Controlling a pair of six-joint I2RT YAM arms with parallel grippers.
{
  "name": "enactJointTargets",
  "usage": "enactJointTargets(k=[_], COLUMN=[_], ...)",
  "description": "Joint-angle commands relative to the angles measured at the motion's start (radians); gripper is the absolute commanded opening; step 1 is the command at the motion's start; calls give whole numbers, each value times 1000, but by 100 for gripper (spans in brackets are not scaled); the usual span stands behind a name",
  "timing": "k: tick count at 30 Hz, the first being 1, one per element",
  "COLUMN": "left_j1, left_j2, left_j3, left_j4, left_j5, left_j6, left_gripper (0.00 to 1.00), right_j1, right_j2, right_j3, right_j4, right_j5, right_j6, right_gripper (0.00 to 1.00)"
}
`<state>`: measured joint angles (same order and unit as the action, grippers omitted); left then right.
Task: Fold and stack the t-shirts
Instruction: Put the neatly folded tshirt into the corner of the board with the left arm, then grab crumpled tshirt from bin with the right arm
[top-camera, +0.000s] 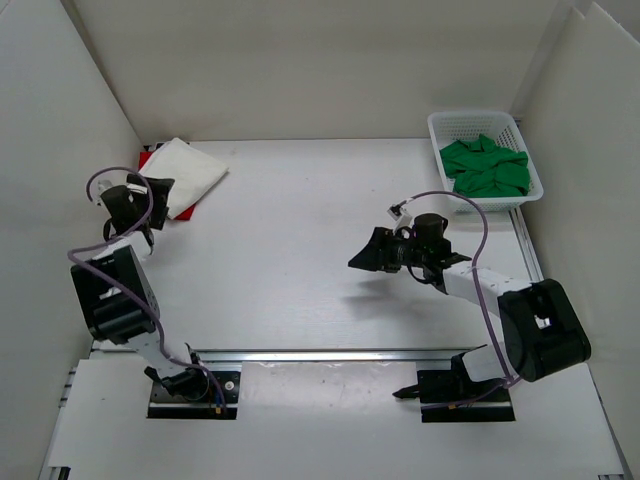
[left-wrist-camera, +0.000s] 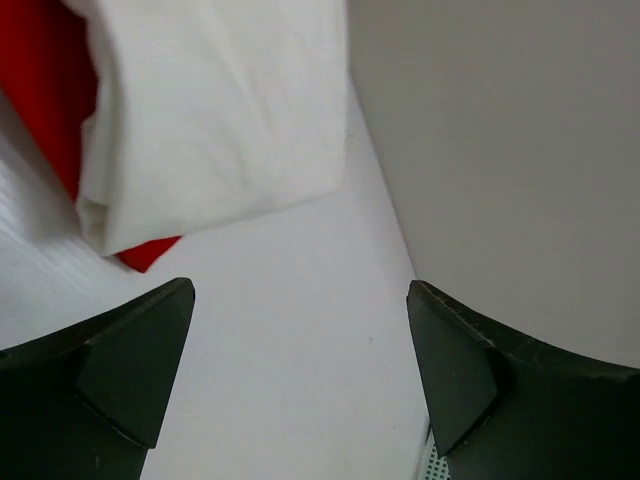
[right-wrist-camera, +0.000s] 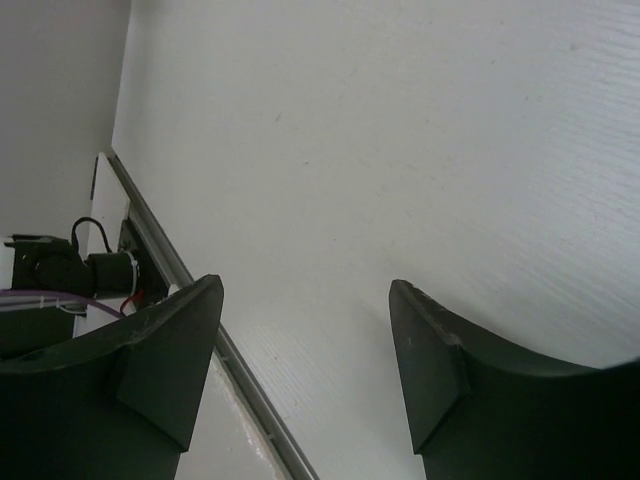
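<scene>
Top external: basket (top-camera: 476, 119) holds green t-shirt (top-camera: 485, 167) (crumpled); left end effector (top-camera: 156, 188) and right end effector (top-camera: 365, 251) both spread, empty.

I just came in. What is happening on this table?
The job here is folding and stacking t-shirts. A folded white t-shirt lies on a red t-shirt at the far left; the left gripper is beside that stack, jaws open, holding nothing. The right gripper hangs open over bare table. A crumpled green t-shirt lies in the basket at the far right.
</scene>
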<state>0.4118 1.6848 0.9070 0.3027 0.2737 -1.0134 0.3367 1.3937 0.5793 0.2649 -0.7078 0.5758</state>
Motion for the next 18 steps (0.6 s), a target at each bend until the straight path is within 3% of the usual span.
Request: enactJointTargets(k=[1, 2, 4, 5, 6, 10, 13, 16, 18], left_j1=[-14, -25, -69, -126, -207, -506, -811, -1038, -1128], left_j2=[-158, -190, -239, -267, -276, -300, -287, -271, -254], left_j3=[-48, -83, -120, -115, -102, -77, -56, -89, -130], left_j4=[73, 90, 92, 67, 40, 13, -29, -2, 4], left_j5=[-67, -71, -96, -108, -120, -125, -114, -67, -55], left_j6=[-10, -13, 31, 57, 117, 232, 309, 378, 406], left_gripper=[99, 99, 99, 99, 99, 99, 99, 99, 99], right_j1=[1, -7, -13, -19, -27, -102, -233, -367, -436], right_j2=[-35, -47, -53, -44, -36, 39, 108, 161, 210], right_j3=[13, 16, 46, 83, 105, 330, 477, 560, 641], right_j4=[19, 25, 13, -13, -41, -167, -243, -265, -320], right_j5=[45, 72, 109, 160, 189, 332, 409, 517, 602], right_j6=[-19, -8, -20, -34, -50, -108, -139, -133, -151], right_gripper=[66, 61, 39, 14, 0, 0, 0, 6, 12])
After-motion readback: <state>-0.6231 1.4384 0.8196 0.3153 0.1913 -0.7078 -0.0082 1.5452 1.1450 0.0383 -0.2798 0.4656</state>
